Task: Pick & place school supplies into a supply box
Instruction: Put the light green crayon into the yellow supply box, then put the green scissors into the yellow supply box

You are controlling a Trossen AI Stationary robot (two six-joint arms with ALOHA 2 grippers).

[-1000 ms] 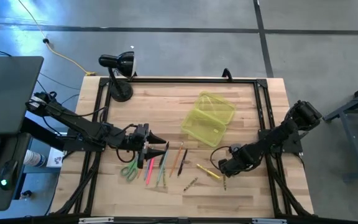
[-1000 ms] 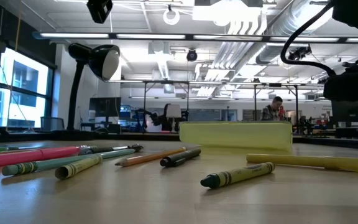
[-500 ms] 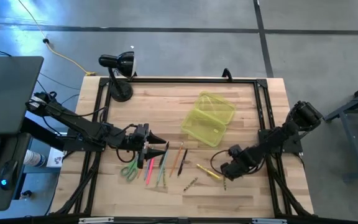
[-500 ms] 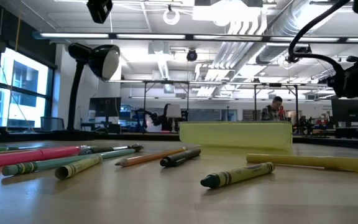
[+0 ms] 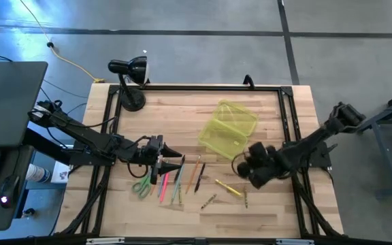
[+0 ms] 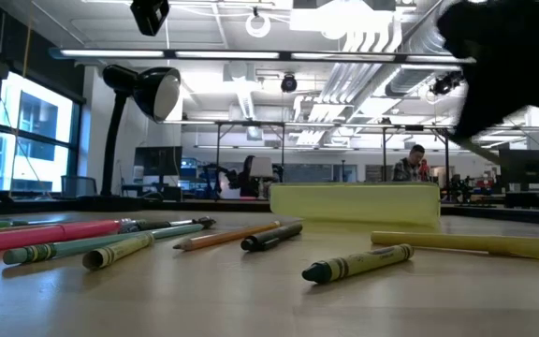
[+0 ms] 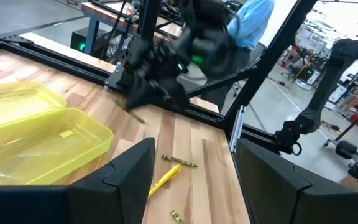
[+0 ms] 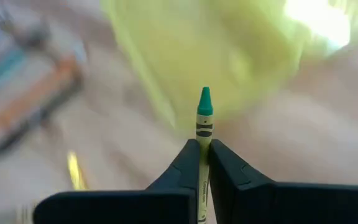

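Grey concrete floor is surrounding a pale wooden tabletop (image 5: 264,211) framed by black rails; beyond it in the low view, an open workshop with ceiling lights and ducts is showing, with a person (image 6: 410,165) far back.

Right pincer (image 8: 202,149) is hanging above the tabletop just beside the near corner of the supply box (image 5: 228,131), its fingers closed on a green crayon (image 8: 203,134) whose tip is pointing forward past them toward the box's yellow-green blur. In the high view the right pincer (image 5: 254,165) is sitting between the box and the loose items on the wood.

Supply box is lying open near the middle of the tabletop, lid folded back, translucent yellow-green (image 7: 36,143).

Left pincer (image 5: 172,162) is hovering over the left cluster of supplies, fingers spread apart and holding nothing.

Supplies lying loose on the wood:
- green-handled scissors (image 5: 140,186) at the left end
- pink marker (image 5: 162,184) and teal pencils beside it
- orange pencil (image 5: 193,175)
- black pen (image 5: 200,177)
- yellow marker (image 5: 227,187), with a small crayon (image 5: 245,199) near it

Black desk lamp (image 5: 129,75) is standing at the far left corner.
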